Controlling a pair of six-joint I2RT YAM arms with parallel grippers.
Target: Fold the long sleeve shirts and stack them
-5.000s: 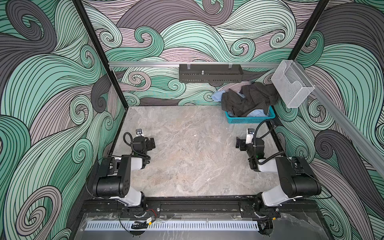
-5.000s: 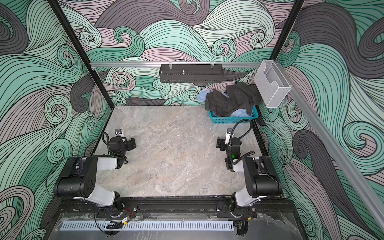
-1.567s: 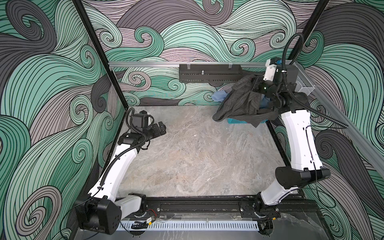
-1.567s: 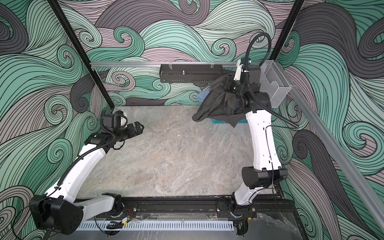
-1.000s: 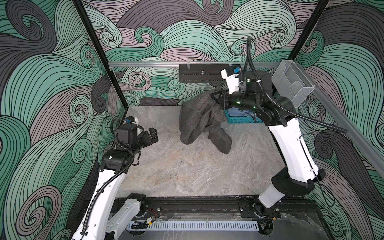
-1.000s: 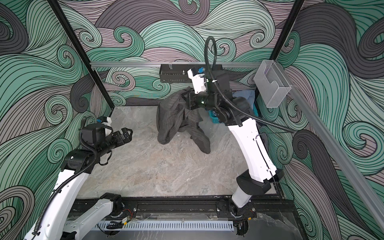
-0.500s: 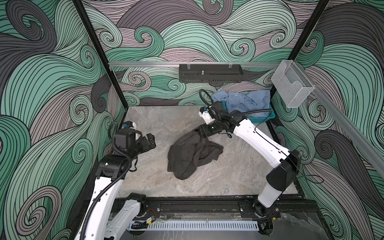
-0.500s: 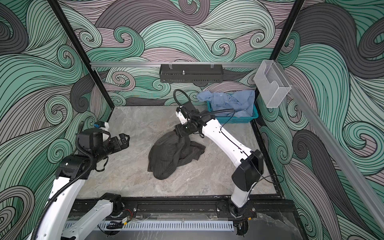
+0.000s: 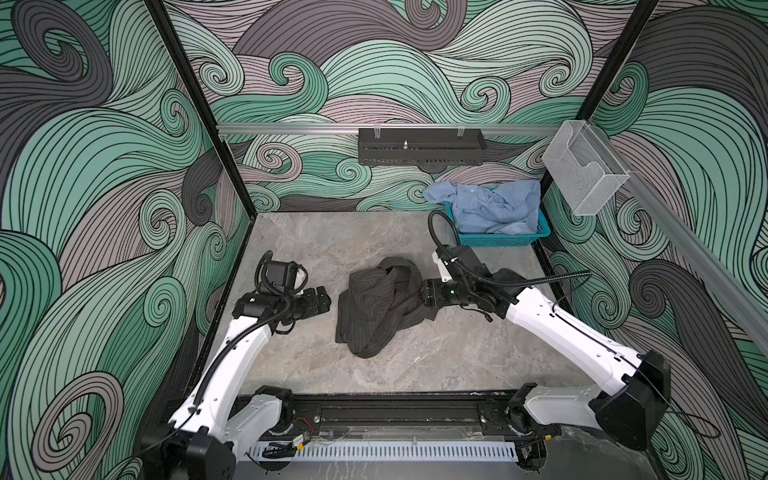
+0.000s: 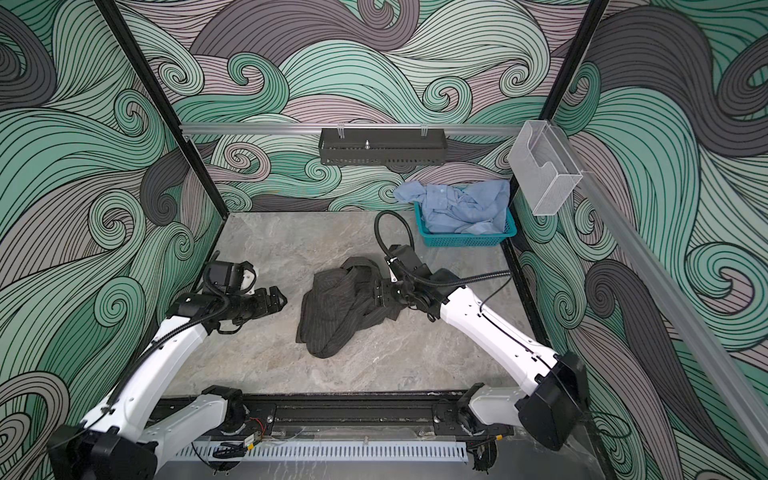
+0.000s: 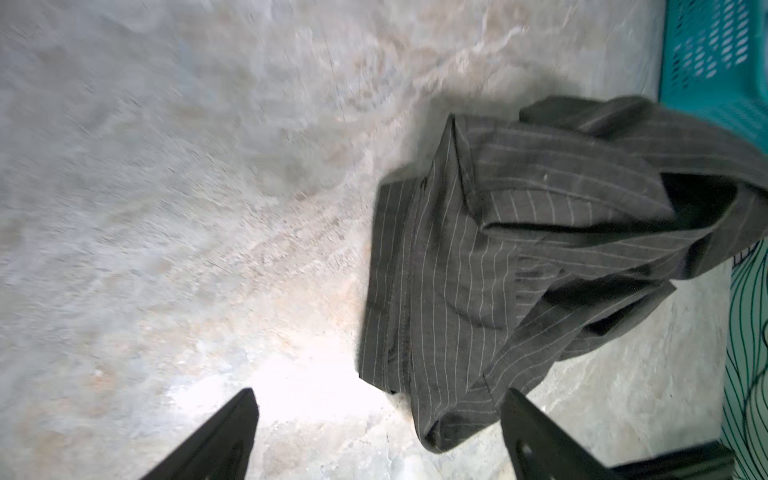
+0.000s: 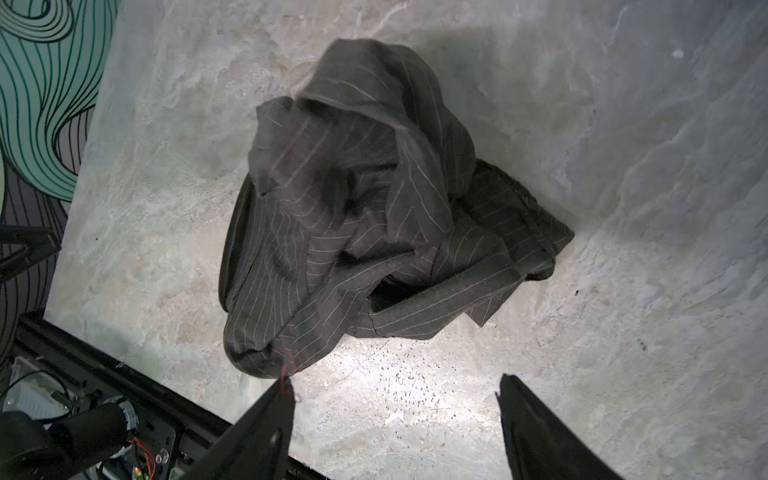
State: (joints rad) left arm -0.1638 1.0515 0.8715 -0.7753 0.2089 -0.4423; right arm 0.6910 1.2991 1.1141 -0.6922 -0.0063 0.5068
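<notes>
The dark pinstriped shirt lies crumpled in a loose heap near the middle of the grey marbled worktop, and both top views show it free of the basket. Its folds overlap, and a long hemmed edge runs along its 9 o'clock side.

The light blue shirt is bunched inside the teal basket, which sits at the worktop's 1 o'clock corner against the back wall. Part of the cloth spills over the basket's rim towards 11 o'clock.

The left arm reaches in from 7 o'clock. The left jaws stand wide apart at 9 o'clock of the dark heap, near it but not touching, and hold nothing. In the left wrist view the two dark fingers frame bare worktop and the shirt's nearest corner, with the basket wall beyond.

The right arm comes in from 5 o'clock. The right jaws sit at 3 o'clock of the heap, over its edge in both top views. In the right wrist view the fingers are spread well apart and grip nothing. The shirt lies just past their tips, and a red thread shows where one tip meets the hem.
</notes>
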